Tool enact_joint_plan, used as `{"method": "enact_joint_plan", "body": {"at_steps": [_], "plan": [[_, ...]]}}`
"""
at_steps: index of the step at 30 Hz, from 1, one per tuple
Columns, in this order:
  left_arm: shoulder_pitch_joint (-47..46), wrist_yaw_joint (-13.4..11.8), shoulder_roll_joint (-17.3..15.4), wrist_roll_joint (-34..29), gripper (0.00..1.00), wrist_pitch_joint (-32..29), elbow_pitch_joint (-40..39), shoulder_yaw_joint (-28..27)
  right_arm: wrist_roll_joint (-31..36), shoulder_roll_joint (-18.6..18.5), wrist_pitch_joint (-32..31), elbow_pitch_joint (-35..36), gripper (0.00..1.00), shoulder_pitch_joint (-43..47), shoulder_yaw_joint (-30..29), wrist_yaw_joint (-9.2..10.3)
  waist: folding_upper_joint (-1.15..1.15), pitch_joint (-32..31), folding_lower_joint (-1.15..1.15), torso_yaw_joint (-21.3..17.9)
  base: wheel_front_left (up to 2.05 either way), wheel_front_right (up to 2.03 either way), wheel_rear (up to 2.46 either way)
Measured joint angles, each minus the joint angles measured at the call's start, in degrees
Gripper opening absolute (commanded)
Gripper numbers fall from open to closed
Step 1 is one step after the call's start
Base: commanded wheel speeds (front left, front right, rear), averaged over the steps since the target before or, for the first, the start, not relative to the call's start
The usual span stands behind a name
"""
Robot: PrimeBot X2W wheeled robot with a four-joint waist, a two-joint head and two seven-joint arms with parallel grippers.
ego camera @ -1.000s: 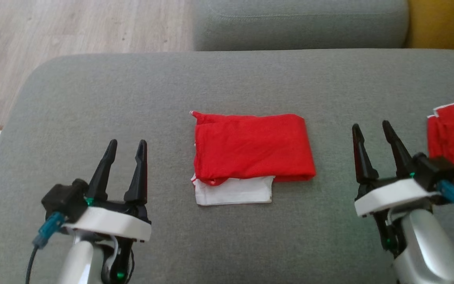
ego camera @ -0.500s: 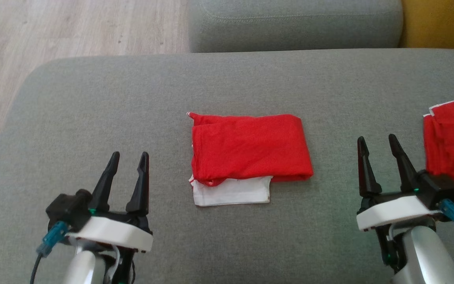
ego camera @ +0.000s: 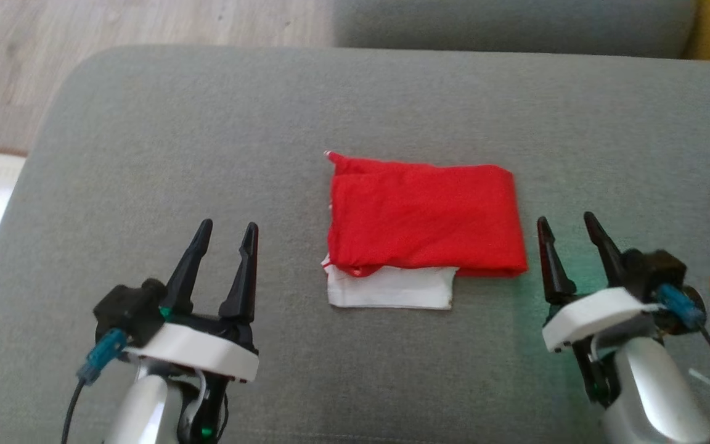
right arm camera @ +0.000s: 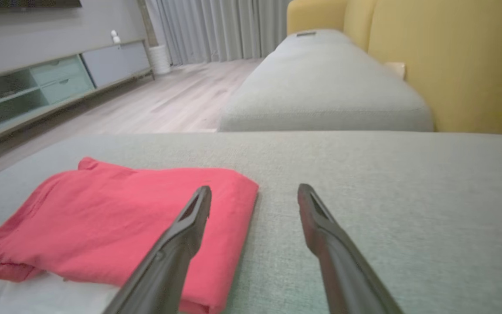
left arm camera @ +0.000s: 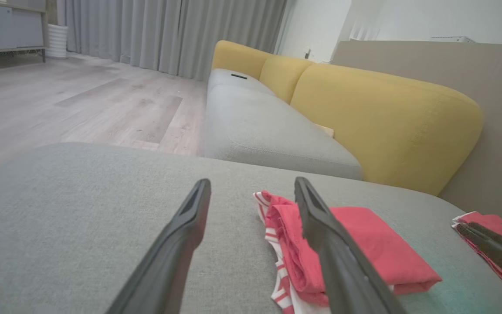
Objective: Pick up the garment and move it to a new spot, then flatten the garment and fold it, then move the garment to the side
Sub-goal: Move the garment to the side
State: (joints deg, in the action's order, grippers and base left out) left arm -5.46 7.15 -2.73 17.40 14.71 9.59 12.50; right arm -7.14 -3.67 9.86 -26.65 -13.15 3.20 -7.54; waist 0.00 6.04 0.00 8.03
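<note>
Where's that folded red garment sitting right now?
In the head view the folded red garment lies flat on the grey cushion, between the left tool and the right tool, nearer the right one and touching neither.

Item one, left gripper (ego camera: 230,225): two long black jaws tapering to points, seated in a black base above a curved white collar (ego camera: 198,353). A boxy black housing (ego camera: 128,307) sits on the outer side and carries a blue plug (ego camera: 101,357) and a dark cable (ego camera: 70,407). Small green indicator lights (ego camera: 206,431) (glowing). Pale silver forearm (ego camera: 139,410).

Item two, right gripper (ego camera: 565,218): same pattern, with white collar, black housing, blue plug, dark cable and silver forearm.
</note>
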Motion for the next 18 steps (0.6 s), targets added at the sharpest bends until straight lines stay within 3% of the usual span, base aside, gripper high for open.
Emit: {"method": "enact_joint_plan", "body": {"at_steps": [6,11,18], "plan": [[-1.4,0.0,0.0,0.6,1.00,0.0,0.1,0.8,-1.0,0.0,-4.3,-6.4,1.00,-3.8,0.2,0.00,0.00,2.0,0.00,2.8,0.00,0.00,0.00],[-2.2,0.0,0.0,0.9,1.00,0.0,0.3,1.7,-0.7,0.0,-8.5,-12.2,1.00,-6.9,-3.2,0.00,0.00,3.6,0.00,5.1,0.00,0.00,0.00],[-2.2,0.0,0.0,1.0,1.00,0.0,0.7,1.7,-5.5,0.0,-10.5,-16.0,1.00,-9.9,-2.3,0.00,0.00,4.6,0.00,6.2,0.00,0.00,0.00]]}}
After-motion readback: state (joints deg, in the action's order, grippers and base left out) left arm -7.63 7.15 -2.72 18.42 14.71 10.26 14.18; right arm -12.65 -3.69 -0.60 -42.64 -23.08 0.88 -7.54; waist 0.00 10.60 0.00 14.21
